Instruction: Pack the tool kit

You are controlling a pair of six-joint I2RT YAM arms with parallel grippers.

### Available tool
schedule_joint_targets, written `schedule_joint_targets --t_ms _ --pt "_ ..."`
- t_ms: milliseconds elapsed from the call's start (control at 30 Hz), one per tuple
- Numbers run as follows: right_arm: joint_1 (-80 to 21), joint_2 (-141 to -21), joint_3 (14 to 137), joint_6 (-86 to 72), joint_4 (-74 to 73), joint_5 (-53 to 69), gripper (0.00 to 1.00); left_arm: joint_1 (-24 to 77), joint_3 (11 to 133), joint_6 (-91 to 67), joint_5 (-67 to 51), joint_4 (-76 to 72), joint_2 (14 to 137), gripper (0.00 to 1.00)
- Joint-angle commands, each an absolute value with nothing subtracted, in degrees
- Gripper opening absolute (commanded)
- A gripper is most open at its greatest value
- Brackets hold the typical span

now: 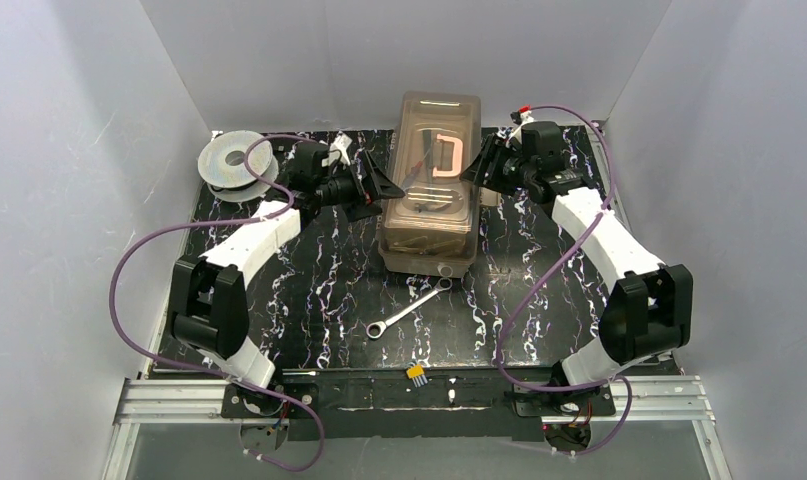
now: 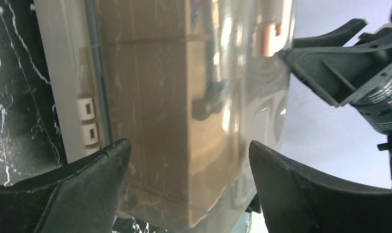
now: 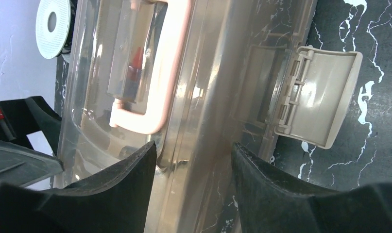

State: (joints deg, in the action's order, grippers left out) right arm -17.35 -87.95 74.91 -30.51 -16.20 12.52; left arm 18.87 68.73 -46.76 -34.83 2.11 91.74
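The tan-brown toolbox (image 1: 431, 215) stands mid-table with its smoky translucent lid (image 1: 440, 130) down and beige handle (image 1: 447, 156) on top; tools show dimly inside. My left gripper (image 1: 396, 190) is open at the box's left side, its jaws spread round the lid's edge (image 2: 194, 97). My right gripper (image 1: 472, 172) is open at the right side, its jaws straddling the lid rim (image 3: 196, 111). The right-side latch (image 3: 317, 97) hangs flipped open. A silver wrench (image 1: 409, 309) lies on the table in front of the box.
The round grey spool (image 1: 236, 160) sits at the back left, also in the right wrist view (image 3: 53, 26). A small yellow piece (image 1: 416, 374) lies by the near edge. White walls close in three sides. My right gripper's fingers (image 2: 339, 73) show in the left wrist view.
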Motion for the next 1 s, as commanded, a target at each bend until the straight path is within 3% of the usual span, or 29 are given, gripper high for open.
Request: schedule_joint_targets --t_ms 0,567,800,967 --pt "-20.6 -87.4 70.5 -27.4 -20.9 11.9 0.63 19.0 64.7 -46.7 -38.4 0.7 89.3 0.88" --pt "-27.2 -82.1 66.6 -30.7 -18.9 13.4 0.65 19.3 50.7 -40.4 -35.7 12.1 68.2 0.88" --pt "-16.4 -82.0 69.1 -31.7 -17.7 17.9 0.64 18.8 59.7 -33.1 -27.3 24.7 69.1 0.97" --pt "-6.2 -82.6 68.1 -34.0 -14.5 21.1 0.64 16.8 66.3 -30.8 -25.3 28.3 71.2 0.98"
